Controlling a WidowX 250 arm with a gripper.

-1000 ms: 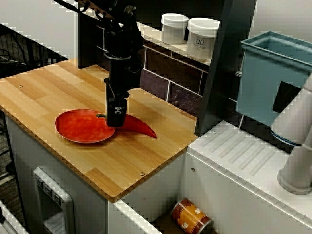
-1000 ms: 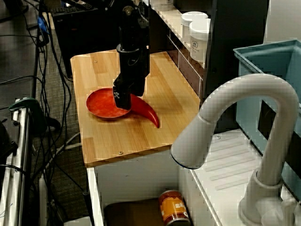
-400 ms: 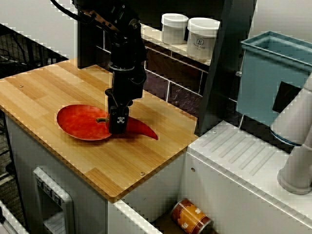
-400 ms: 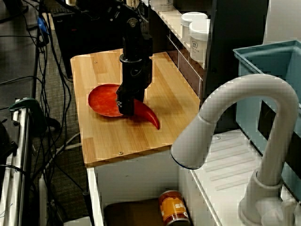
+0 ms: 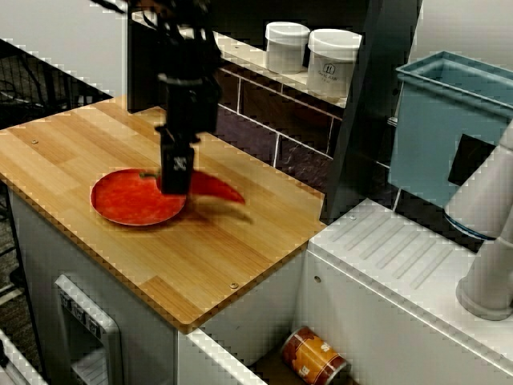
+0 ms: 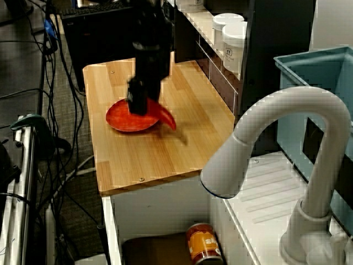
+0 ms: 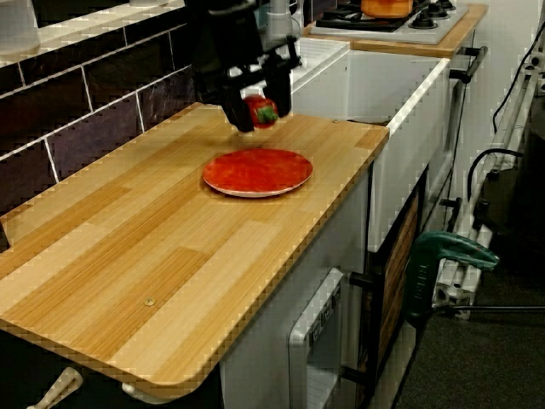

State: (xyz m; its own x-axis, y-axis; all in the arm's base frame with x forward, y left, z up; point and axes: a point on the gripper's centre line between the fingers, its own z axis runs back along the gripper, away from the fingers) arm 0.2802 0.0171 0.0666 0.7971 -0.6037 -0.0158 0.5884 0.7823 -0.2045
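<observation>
Over the plate's (image 5: 116, 204) rim, clamped in the tool (image 7: 261, 118), hangs the red pepper (image 5: 218, 187).

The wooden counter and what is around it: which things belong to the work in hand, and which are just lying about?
In hand: gripper, red pepper held in it, red plate.
Lying about: white jars, tin can, blue bin, white faucet.

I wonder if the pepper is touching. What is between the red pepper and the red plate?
Nothing. In the view from the counter's end, the red pepper, pinched by the fingers, hangs above the red plate, a bare gap between.
</observation>
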